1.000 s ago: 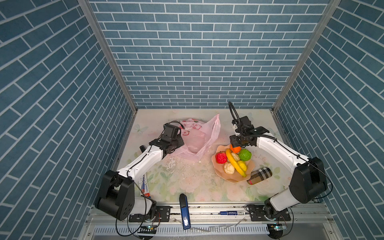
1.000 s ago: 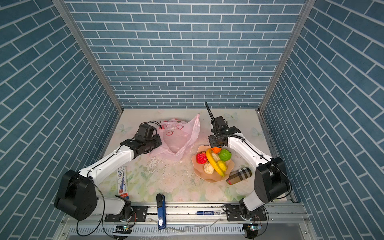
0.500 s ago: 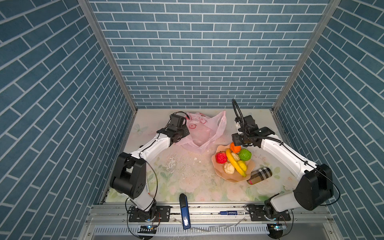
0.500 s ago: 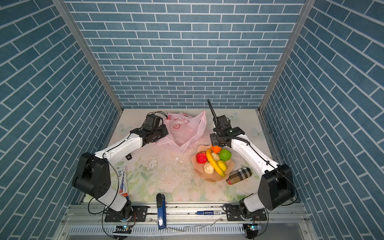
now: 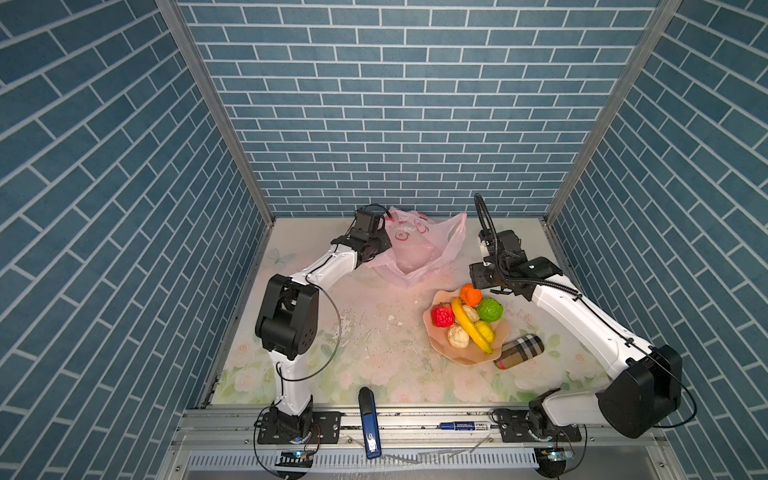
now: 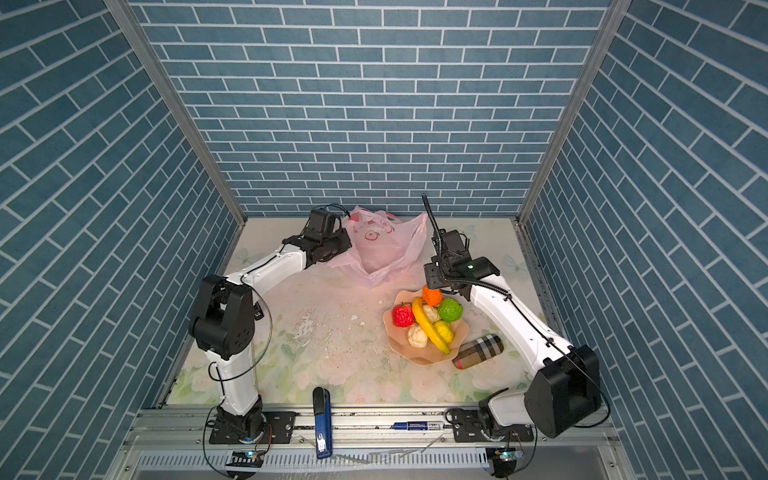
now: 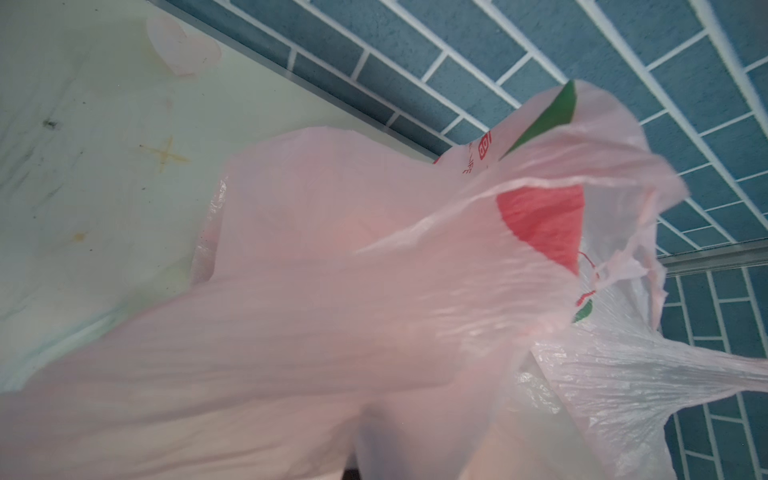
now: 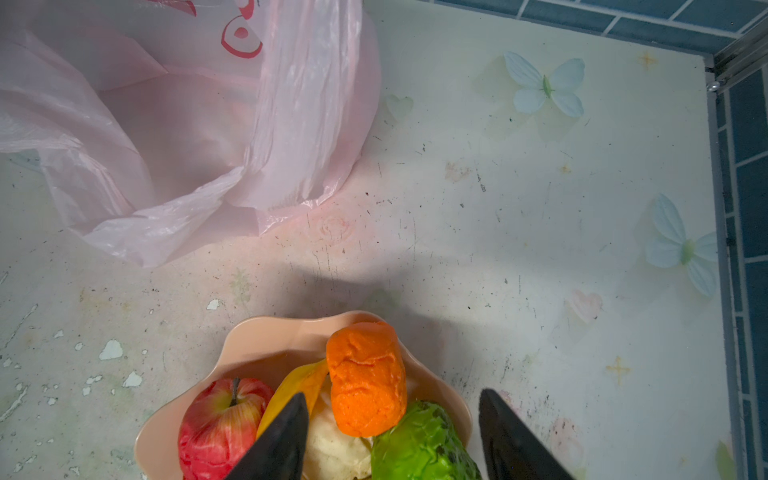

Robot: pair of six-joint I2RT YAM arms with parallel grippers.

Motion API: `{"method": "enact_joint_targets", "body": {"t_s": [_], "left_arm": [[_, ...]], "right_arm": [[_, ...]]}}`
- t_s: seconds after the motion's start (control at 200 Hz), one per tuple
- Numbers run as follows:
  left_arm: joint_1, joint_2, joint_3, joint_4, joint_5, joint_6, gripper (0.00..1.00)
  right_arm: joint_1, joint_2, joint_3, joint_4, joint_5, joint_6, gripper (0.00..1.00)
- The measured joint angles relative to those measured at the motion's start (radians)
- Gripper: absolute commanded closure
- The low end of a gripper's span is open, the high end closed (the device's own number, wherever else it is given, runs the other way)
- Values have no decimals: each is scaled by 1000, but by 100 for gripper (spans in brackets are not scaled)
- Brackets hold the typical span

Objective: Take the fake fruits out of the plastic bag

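Two small items lie nearest, on the metal front rail (image 5: 415,417): a blue-and-black stapler (image 5: 369,424) and a blue marker pen (image 5: 461,425). Beyond them, on the scuffed floral tabletop (image 5: 374,332), a tan checked cylindrical case (image 5: 519,351) lies on its side, touching the near right rim of a peach-coloured scalloped plate (image 5: 461,358).

All seven fake fruits (image 5: 467,320) sit on that plate. A yellow banana (image 5: 471,332) lies across the middle, with a red fruit (image 5: 443,316) and a cream ball (image 5: 457,336) to its left and a second cream ball (image 5: 471,311), a yellow ball (image 5: 485,330) and a green ball (image 5: 489,309) to its right. A knobbly orange ball (image 5: 471,294) sits at the far rim.

The right gripper (image 8: 392,392) hangs over the orange ball, its black fingers (image 8: 282,440) spread apart — gripping nothing.

Farther back, apart from the plate and close to the blue brick-patterned wall (image 5: 395,124), the thin, translucent pink plastic bag (image 5: 415,253) with red printed marks slumps open. Its left edge rises to the left gripper (image 5: 382,249) — fingers pressed together on the film, though the bag hides them in the wrist view.
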Motion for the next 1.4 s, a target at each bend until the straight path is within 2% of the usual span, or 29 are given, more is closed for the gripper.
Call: {"method": "enact_joint_targets", "body": {"t_s": [0.105, 0.35, 0.58, 1.0, 1.17, 1.225, 1.25, 1.33, 1.4], "left_arm": [[5, 45, 52, -1, 7, 1, 89], [9, 78, 107, -8, 30, 6, 56], [10, 34, 98, -32, 31, 17, 39], [22, -304, -158, -72, -53, 52, 18], [24, -483, -285, -117, -128, 82, 1], [26, -553, -322, -135, -160, 91, 1], [27, -586, -340, -143, -176, 95, 1], [32, -693, -399, -159, -229, 107, 1], [39, -786, -460, -175, -281, 113, 1]], "right_arm": [[-2, -7, -8, -1, 9, 8, 34], [-5, -29, -29, 4, 21, 26, 34], [-6, -50, -42, 24, 19, 39, 33], [-7, -60, -95, 122, -16, 78, 32], [-8, -64, -98, 155, -31, 89, 19], [-8, -70, -101, 163, -33, 94, 16], [-8, -74, -102, 164, -34, 95, 9], [-10, -88, -105, 169, -35, 100, 2], [-10, -101, -107, 172, -34, 102, 1]]}}
